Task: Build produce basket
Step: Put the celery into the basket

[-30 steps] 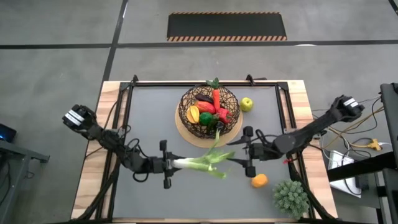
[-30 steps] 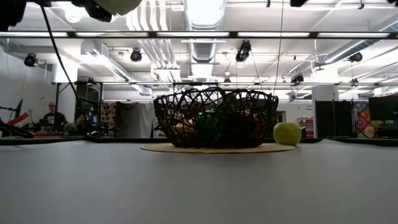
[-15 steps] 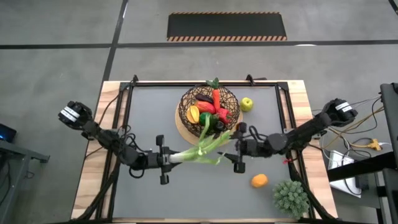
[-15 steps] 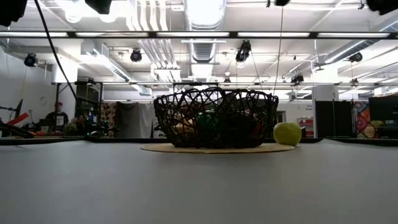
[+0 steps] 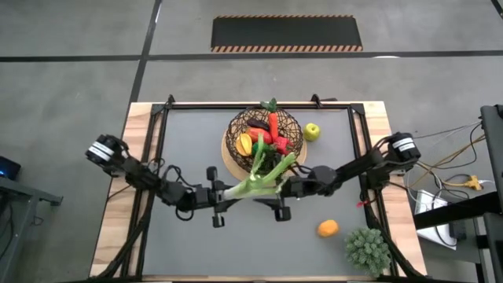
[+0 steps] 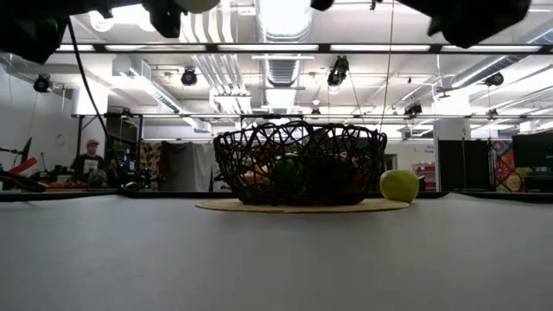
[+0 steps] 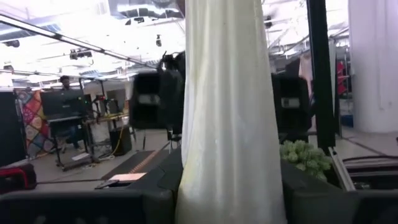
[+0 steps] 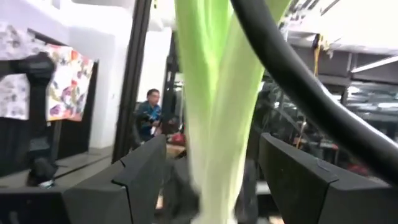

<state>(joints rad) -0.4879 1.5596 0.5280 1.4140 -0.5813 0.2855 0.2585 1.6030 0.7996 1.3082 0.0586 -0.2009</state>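
Both arms meet near the middle of the table (image 5: 181,141), just in front of the basket (image 5: 264,134), with the leek (image 5: 263,178) carried between them. The left gripper (image 5: 218,195) has its jaws clamped on the leek's white stalk end, which fills the left wrist view as a pale column (image 7: 227,112) between the dark fingers (image 7: 81,208). The right gripper (image 5: 277,191) sits at the leafy green part; in the right wrist view the green leaves (image 8: 217,99) run between its two fingers (image 8: 140,180), but whether these jaws press on the leaves I cannot tell. The leaf tips reach over the basket's near rim. The basket stands on its pale wooden disc (image 5: 236,169) toward the far side of the table and holds a carrot (image 5: 273,124), a red pepper (image 5: 279,144) and a yellow star fruit (image 5: 245,144). A green apple (image 5: 312,131) lies just beside the basket on the right, seen also in the low view (image 6: 399,185). An orange (image 5: 328,228) lies near the right front, with a spiky green plant (image 5: 368,248) near the corner beyond it
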